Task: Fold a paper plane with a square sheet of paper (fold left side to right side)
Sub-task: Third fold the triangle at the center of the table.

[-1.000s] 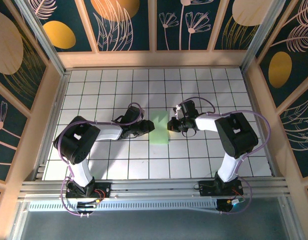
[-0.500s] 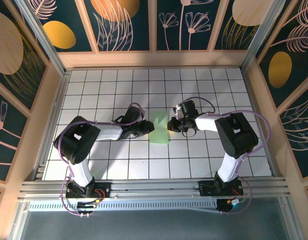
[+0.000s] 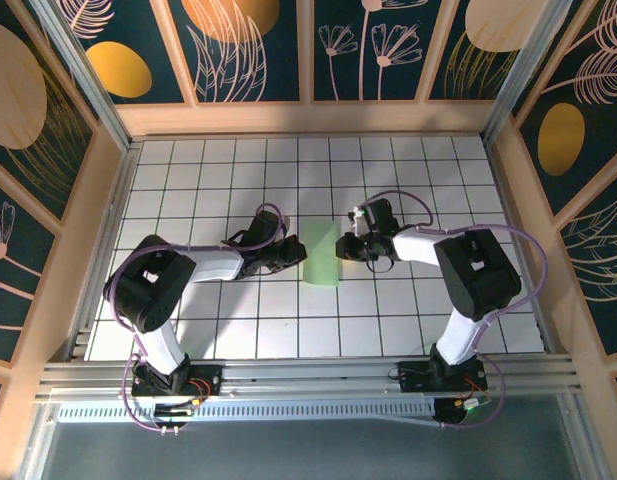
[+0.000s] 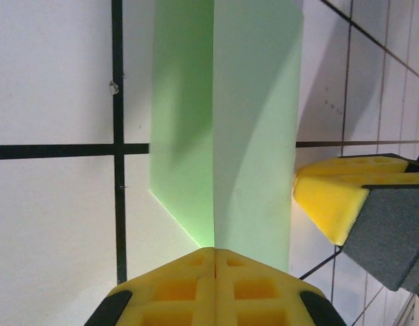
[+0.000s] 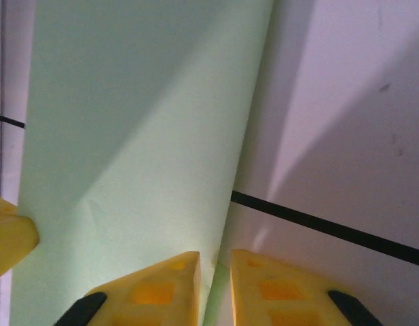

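Starting at your left, you have the left gripper (image 4: pixel 214 252) with its yellow fingers pressed together. They are pinched on the left edge of the square sheet of paper (image 3: pixel 322 256), where the raised crease runs into their seam. The sheet lies folded into a narrow pale green strip on the white grid table (image 3: pixel 288 180), between the two claws. At its right edge, the right gripper (image 5: pixel 214 261) stands slightly apart, with the paper's edge lying in the narrow gap.

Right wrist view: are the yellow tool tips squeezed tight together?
No, the right tool has a thin gap between its tips, with the green paper in it.
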